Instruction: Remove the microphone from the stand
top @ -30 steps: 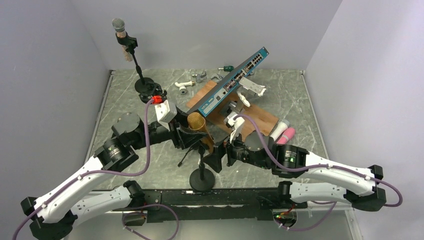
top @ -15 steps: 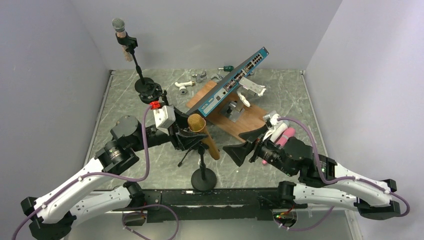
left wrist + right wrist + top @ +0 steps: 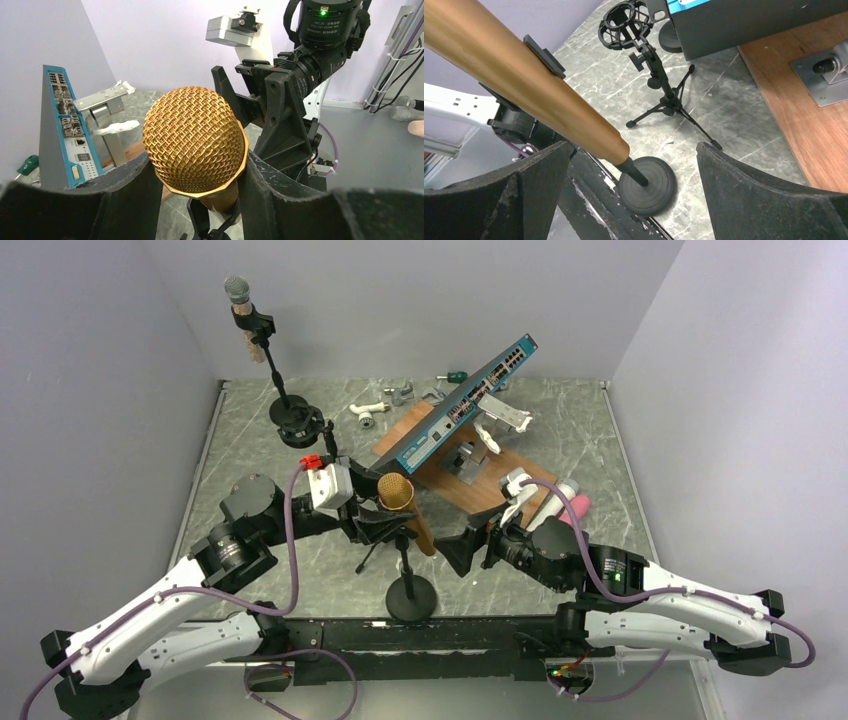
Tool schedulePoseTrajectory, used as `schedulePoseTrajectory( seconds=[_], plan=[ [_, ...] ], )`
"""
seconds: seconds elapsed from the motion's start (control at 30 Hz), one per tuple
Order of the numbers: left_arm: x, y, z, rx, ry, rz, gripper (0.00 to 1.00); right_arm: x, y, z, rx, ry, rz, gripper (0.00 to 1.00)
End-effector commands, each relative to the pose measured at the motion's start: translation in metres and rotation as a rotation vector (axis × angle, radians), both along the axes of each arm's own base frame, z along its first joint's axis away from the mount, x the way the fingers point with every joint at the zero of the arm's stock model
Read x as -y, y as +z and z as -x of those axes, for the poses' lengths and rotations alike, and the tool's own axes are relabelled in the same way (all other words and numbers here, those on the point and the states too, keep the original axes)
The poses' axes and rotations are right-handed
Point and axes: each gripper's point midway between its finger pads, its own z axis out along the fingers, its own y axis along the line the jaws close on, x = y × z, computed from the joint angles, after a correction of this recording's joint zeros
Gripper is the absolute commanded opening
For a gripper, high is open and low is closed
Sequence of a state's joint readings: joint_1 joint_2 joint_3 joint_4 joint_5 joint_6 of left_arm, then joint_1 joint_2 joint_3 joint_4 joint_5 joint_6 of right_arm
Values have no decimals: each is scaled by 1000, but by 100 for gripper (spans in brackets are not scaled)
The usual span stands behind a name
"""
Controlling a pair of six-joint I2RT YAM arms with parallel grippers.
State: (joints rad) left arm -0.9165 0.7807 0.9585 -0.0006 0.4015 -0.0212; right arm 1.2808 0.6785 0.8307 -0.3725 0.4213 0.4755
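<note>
My left end effector (image 3: 197, 177) pinches the gold microphone (image 3: 192, 132) just under its mesh head, tilted above the round-based stand (image 3: 409, 597). My right end effector (image 3: 634, 170) hangs spread wide beside the handle's lower end.

Gold mic (image 3: 195, 135) w/ shiny metal mesh head, smooth satin barrel; stand base (image 3: 649, 182) matt blk; tabletop (image 3: 240, 445) polished grey marble-look; board (image 3: 809, 120) bare wood; left hand (image 3: 198, 157) matt blk plastic, scuffed.
</note>
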Motion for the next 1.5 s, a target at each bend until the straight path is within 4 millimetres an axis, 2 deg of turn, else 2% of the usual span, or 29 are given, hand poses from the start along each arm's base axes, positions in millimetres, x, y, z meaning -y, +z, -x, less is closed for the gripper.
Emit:
schedulePoseTrajectory(
  seconds=[0.0, 0.2, 0.37, 0.63, 0.77, 0.8, 0.83, 0.9, 0.93, 0.97, 1.1, 1.2, 1.4, 1.47],
  plan=[
    [-13, 50, -1, 165, 56, 91, 0, 1, 12, -1, 15, -12, -64, 100],
    [-15, 58, -15, 193, 129, 71, 0, 6, 16, 0, 24, -14, -88, 100],
    [-12, 66, -17, 201, 129, 68, 0, 7, 13, 0, 23, -16, -97, 100],
    [11, 25, -17, 67, 48, 11, 0, 10, 11, 0, 12, -26, -87, 100],
    [17, 11, -17, 13, 29, -15, 0, 6, 11, 2, 13, -5, -81, 100],
    [17, 5, -18, -4, 30, -39, 6, 3, 11, 3, 22, 7, -69, 100],
    [16, 1, -18, -15, 34, -54, 21, 0, 11, 2, 31, 16, -52, 100],
    [13, -2, -17, -61, 44, -57, 64, -5, 15, 0, 35, 18, -26, 100],
    [11, -1, -18, -66, 56, -49, 80, -8, 19, 0, 43, 24, -18, 100],
    [8, 1, -18, -72, 68, -38, 87, -13, 23, -1, 54, 37, -7, 100],
    [0, 12, -13, -67, 73, -21, 99, -33, 45, -4, 106, 82, 29, 100],
    [-5, 16, -9, -65, 72, -32, 99, -41, 63, -13, 135, 60, 68, 100],
    [-38, 2, -8, -70, 183, -66, 99, -42, 89, -35, 175, -50, 126, 100],
    [-49, -12, -12, -60, 231, -94, 100, -48, 102, -34, 196, -32, 101, 100]
  ],
)
